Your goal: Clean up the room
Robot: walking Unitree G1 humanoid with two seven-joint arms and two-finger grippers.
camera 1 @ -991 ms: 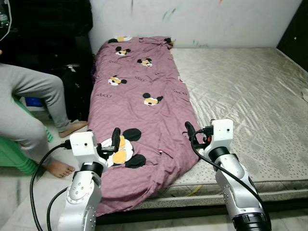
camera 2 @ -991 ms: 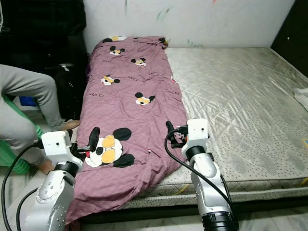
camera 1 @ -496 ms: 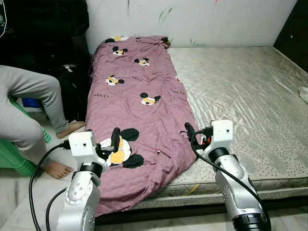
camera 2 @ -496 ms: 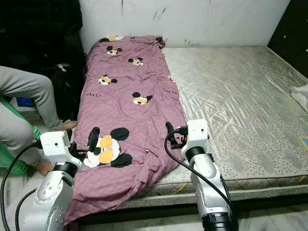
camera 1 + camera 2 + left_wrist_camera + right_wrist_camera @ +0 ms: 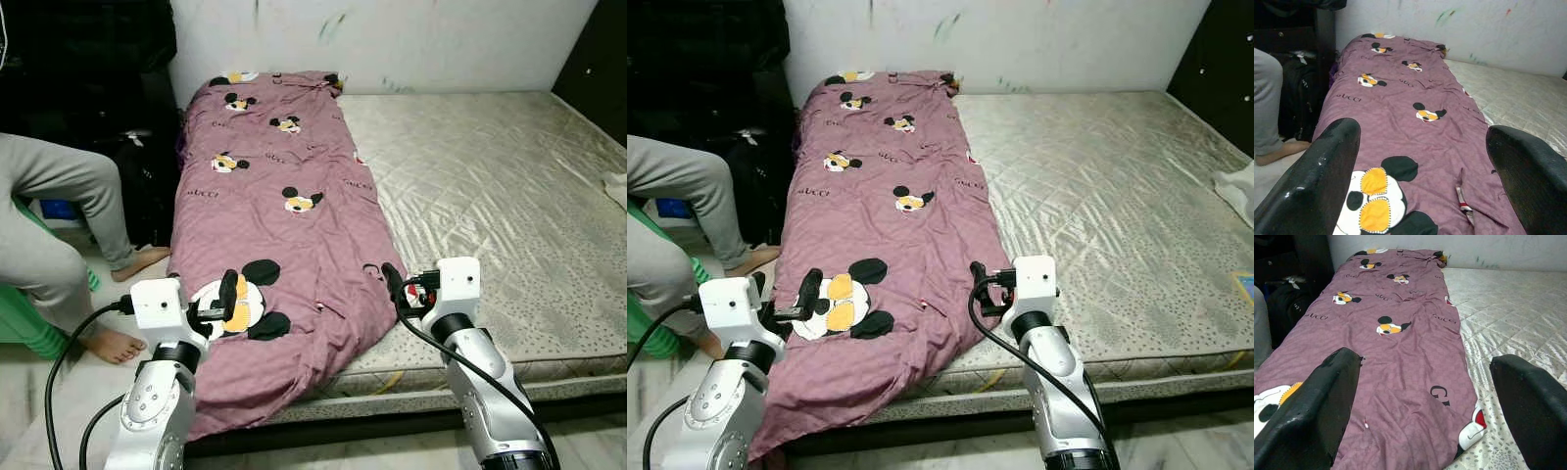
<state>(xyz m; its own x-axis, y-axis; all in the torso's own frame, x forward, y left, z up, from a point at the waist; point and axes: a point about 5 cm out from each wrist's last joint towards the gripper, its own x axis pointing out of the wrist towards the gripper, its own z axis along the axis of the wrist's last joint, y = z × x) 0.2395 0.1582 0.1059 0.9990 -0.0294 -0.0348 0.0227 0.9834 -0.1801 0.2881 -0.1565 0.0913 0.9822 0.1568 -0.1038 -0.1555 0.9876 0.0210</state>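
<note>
A mauve blanket printed with cartoon mice lies in a long strip down the left side of a bare quilted mattress, its near end hanging over the bed's front edge. My left gripper is open, held just above the blanket's near left part by a large mouse print. Over the blanket's near right edge, where it meets the mattress, my right gripper is also open. Both wrist views look along the blanket between wide-apart fingers, with nothing held.
A person in grey trousers sits at the left, bare feet on the floor beside the bed. Dark furniture and a black bag stand behind them. A white cloth lies at the mattress's right edge. A wall closes the far side.
The whole picture has shifted a little, so the camera moved. Both grippers sit slightly lower in view, still open above the blanket's near end. The blanket lies as before.
</note>
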